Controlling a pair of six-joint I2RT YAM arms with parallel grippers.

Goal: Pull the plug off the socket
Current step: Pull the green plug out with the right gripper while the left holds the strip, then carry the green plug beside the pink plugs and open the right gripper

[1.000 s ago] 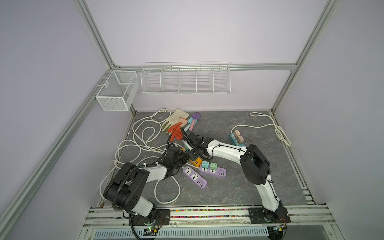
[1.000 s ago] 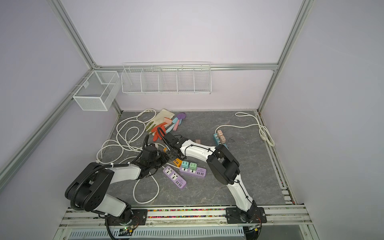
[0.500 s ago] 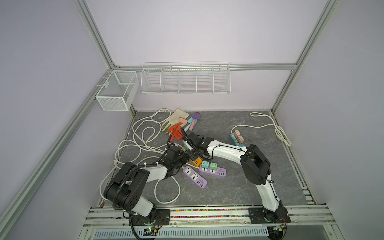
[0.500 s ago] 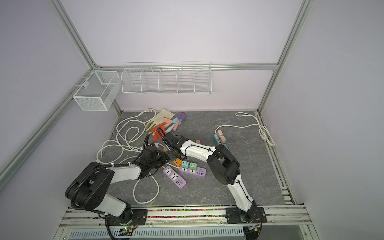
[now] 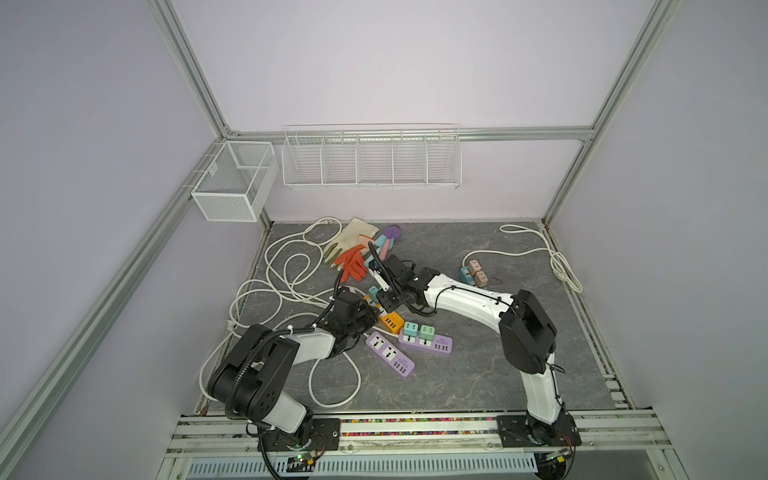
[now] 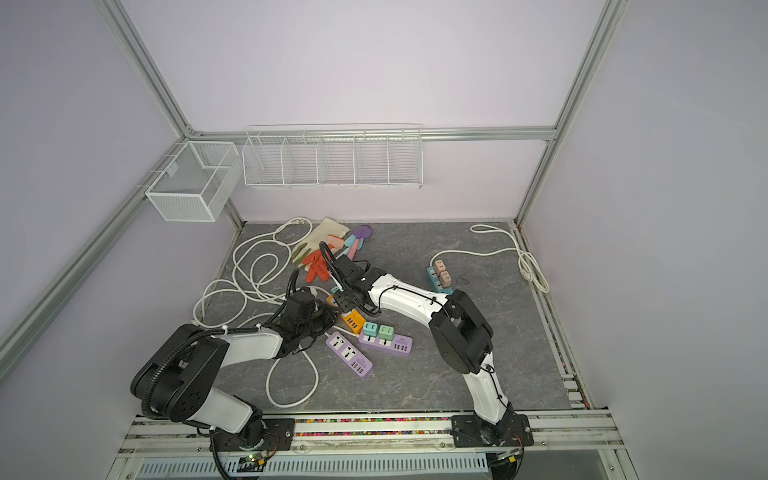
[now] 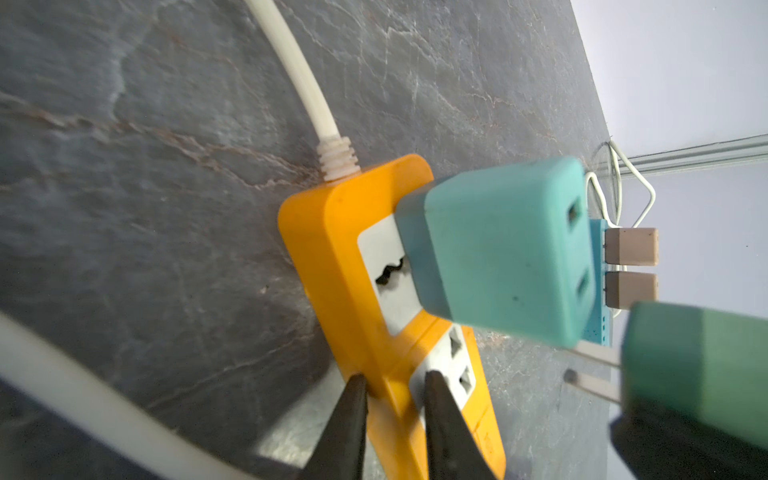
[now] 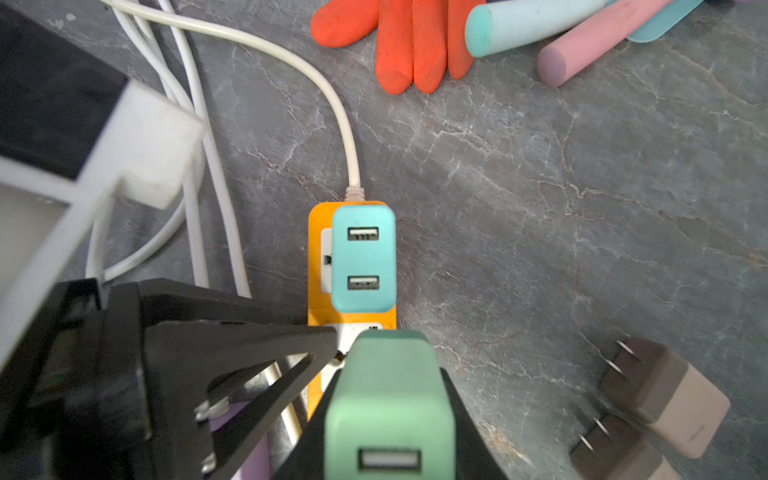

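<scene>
While the left gripper [image 7: 395, 386] is shut tight on the side wall of the orange power strip [image 7: 332, 266], holding it down, the right gripper [image 8: 390, 386] is closed around the green plug [image 7: 698, 365]. This plug is a smooth, chunky block with round corners. Its two thin metal prongs [image 7: 594, 374] show bare in the left wrist view, so I think it is out of its socket [image 7: 449, 361] and hangs just off the strip.

The strip is long and flat, made of hard shiny plastic with white socket faces. Its long way runs from the jaws toward the white cord [image 7: 299, 75]. A bit farther along that line, the teal plug [image 7: 498, 249] sits pushed into the next socket. It lies straight ahead of the right jaws, but the left arm is the closer one. I think the pull should go straight away from the strip's face.

Farther off, a soft red glove [image 8: 407, 41] lies on the gray, stone-look table [image 8: 540, 166].
</scene>
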